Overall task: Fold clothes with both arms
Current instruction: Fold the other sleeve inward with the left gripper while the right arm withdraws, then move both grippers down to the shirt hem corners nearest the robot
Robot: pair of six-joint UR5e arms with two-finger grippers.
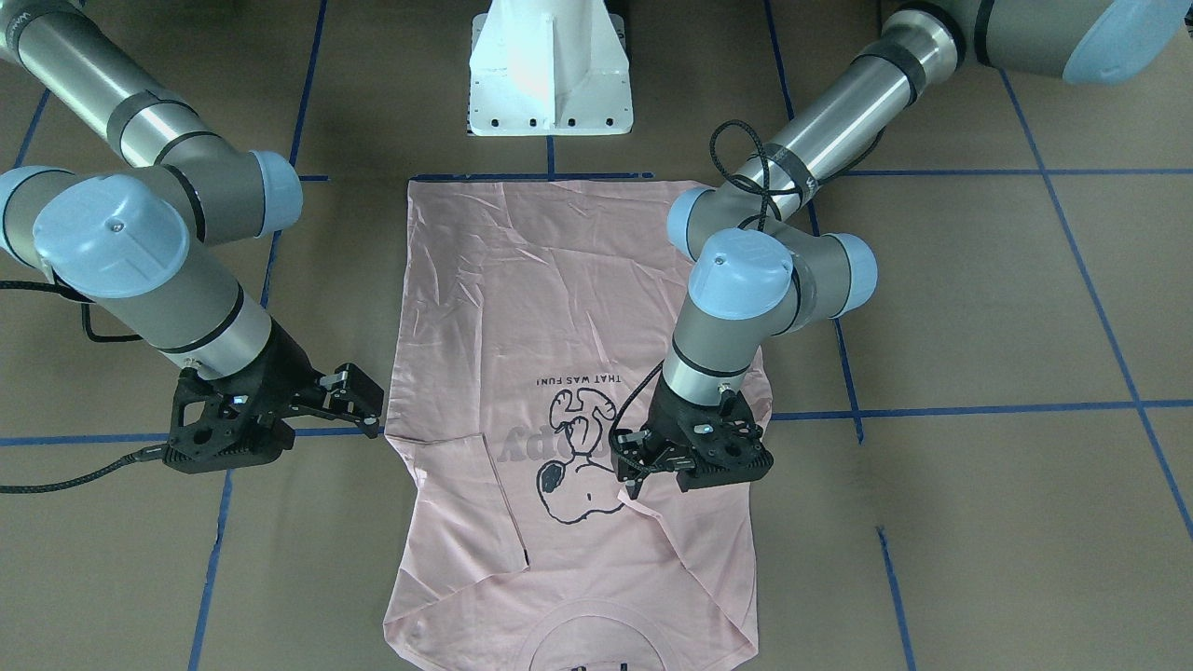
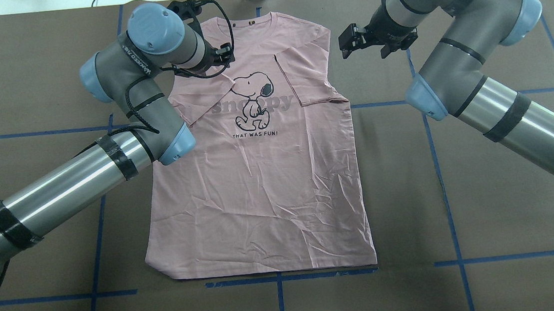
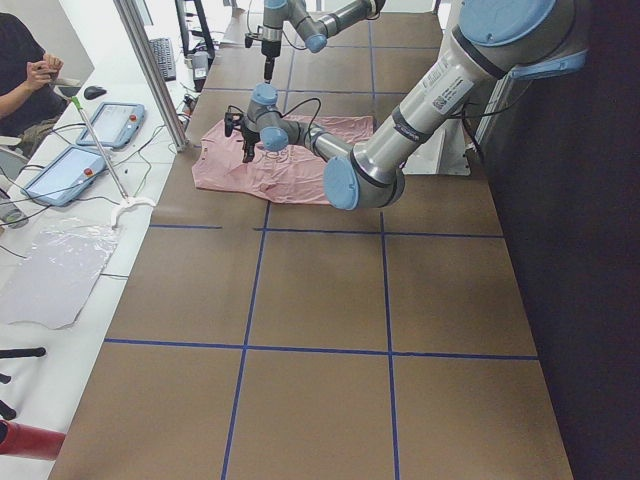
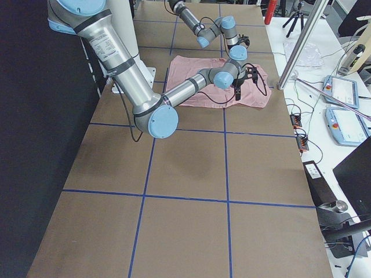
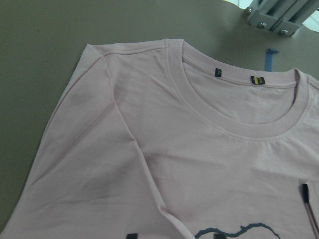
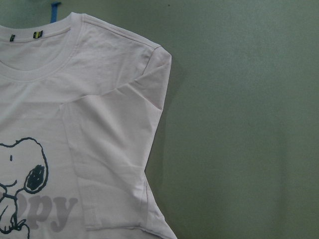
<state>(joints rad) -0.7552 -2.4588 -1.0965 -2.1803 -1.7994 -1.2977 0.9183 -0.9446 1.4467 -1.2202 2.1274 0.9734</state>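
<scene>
1 T-shirt (image 2: 259, 187), 2 pincers: L pincer (image 1: 634, 466) over it, R pincer (image 1: 365, 401) beside.

One camera sits behind me, above my shoulders, looking forward and down, so my left arm (image 2: 59, 189) comes in from its left and my right arm (image 2: 514, 119) from its right. Another faces me from across the table (image 1: 979, 308), looking steeply down, my white base (image 1: 550, 65) at its top edge and my sides swapped. Two more stand farther back at the table's ends, looking along it, each with the nearer arm large. My wrist cameras hang close over the T-shirt (image 2: 260, 192), one above each shoulder; both catch the collar (image 5: 239, 124) and its labels.
</scene>
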